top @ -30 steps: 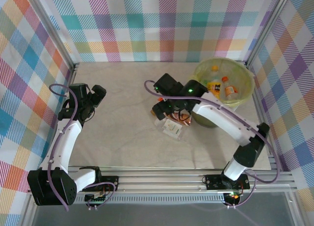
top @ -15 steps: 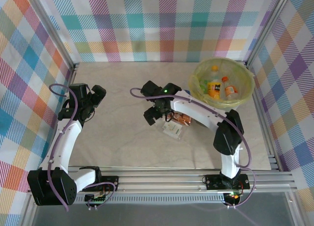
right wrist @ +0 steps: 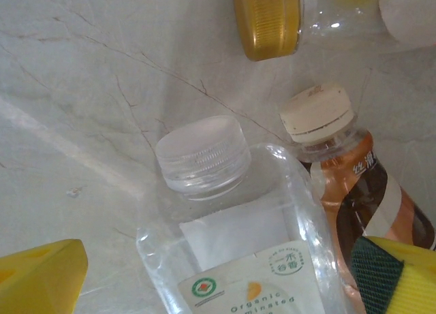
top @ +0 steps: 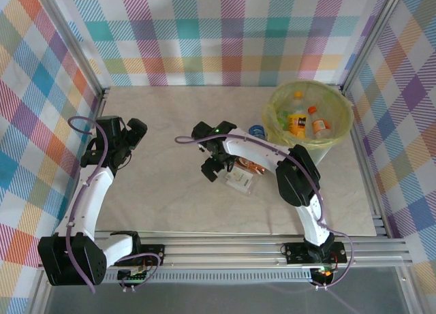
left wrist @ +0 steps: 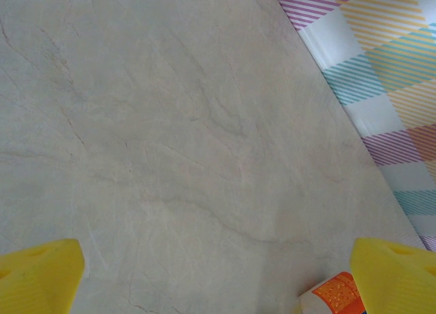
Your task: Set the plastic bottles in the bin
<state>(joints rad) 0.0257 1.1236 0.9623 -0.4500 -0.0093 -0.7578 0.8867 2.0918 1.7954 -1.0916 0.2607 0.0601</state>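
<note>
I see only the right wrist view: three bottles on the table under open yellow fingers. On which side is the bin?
Observer: In the top view the bin stands right of the right gripper, in the far right corner of the table.
Operator: Does it hold bottles already?
Observer: Yes, at least two orange-labelled bottles lie inside.
Operator: What does the left arm do?
Observer: The left gripper is open and empty, at the table's left side.

Pale marbled table [top: 170, 205] (aluminium-framed) between plaid walls [top: 204, 35].
</note>
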